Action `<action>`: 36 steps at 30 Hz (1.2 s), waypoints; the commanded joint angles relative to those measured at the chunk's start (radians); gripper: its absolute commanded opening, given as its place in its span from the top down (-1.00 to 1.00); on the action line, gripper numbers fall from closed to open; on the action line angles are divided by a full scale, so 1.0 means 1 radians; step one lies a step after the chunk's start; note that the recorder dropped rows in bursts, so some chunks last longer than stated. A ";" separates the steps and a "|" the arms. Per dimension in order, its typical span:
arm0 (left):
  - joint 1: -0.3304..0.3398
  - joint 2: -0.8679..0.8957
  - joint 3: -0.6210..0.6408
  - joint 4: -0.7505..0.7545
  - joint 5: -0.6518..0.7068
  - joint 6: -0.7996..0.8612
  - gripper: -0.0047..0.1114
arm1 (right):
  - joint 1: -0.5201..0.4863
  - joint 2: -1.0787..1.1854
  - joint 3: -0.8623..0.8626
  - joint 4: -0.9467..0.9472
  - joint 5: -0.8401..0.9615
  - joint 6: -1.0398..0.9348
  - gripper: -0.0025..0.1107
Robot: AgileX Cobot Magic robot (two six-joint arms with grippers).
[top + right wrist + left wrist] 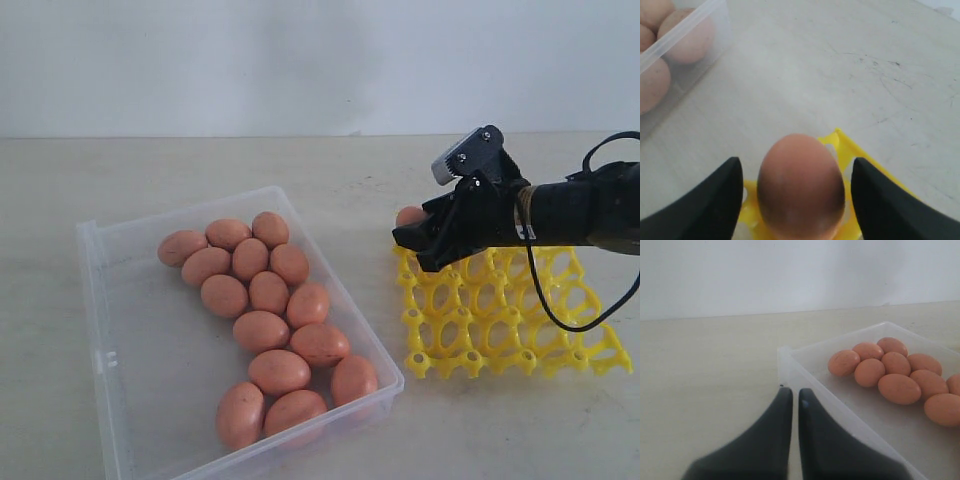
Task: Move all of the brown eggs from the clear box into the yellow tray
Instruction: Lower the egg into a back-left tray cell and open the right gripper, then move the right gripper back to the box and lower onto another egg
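Note:
Several brown eggs [268,292] lie in a cluster in the clear box [92,300] on the left. One brown egg [409,215] stands upright in the far-left corner cup of the yellow tray [500,330]. My right gripper [415,236] straddles that egg; in the right wrist view the egg [801,185] sits between the black fingers [715,200] with a gap on each side, so the gripper [796,162] is open. My left gripper [791,395] is shut and empty, just outside a corner of the box [790,357], with eggs [895,387] beyond it.
The box and the tray rest on a pale tabletop [400,440] with a strip of bare surface between them. A white wall [300,60] runs behind. A black cable [560,310] hangs from the right arm over the tray.

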 commanded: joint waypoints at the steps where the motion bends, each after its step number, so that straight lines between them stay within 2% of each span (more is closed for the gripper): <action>1: -0.006 -0.002 0.004 0.002 -0.009 0.001 0.85 | -0.001 -0.003 -0.003 0.001 -0.005 -0.017 -0.07; 12: -0.006 -0.002 0.004 0.002 -0.009 0.001 0.85 | -0.001 -0.139 -0.003 0.052 -0.009 -0.029 -0.07; 17: -0.006 -0.002 0.004 0.002 -0.009 0.001 0.85 | -0.001 -0.227 -0.003 0.146 -0.009 0.012 -0.01; 19: -0.006 -0.002 0.004 0.002 -0.009 0.001 0.85 | 0.004 -0.255 -0.003 0.129 -0.009 0.050 0.26; 22: -0.006 -0.002 0.004 0.002 -0.009 0.001 0.85 | 0.027 -0.278 -0.003 0.005 -0.017 0.088 0.84; 23: -0.006 -0.002 0.004 0.002 -0.009 0.001 0.85 | 0.039 -0.279 -0.003 -0.032 -0.027 0.088 0.97; 27: -0.006 -0.002 0.004 0.002 -0.009 0.001 0.85 | 0.155 -0.283 -0.004 -0.056 -0.034 0.100 0.96; 30: -0.006 -0.002 0.004 0.002 -0.009 0.001 0.85 | 0.282 -0.283 -0.023 -0.152 0.043 0.182 0.96; 33: -0.006 -0.002 0.004 0.002 -0.009 0.001 0.85 | 0.430 -0.275 -0.073 -0.371 0.185 0.418 0.96; 35: -0.006 -0.002 0.004 0.002 -0.009 0.001 0.85 | 0.524 -0.268 -0.112 -0.563 0.263 0.674 0.96; 36: -0.006 -0.002 0.004 0.002 -0.009 0.001 0.85 | 0.560 -0.266 -0.130 -0.595 0.280 0.798 0.96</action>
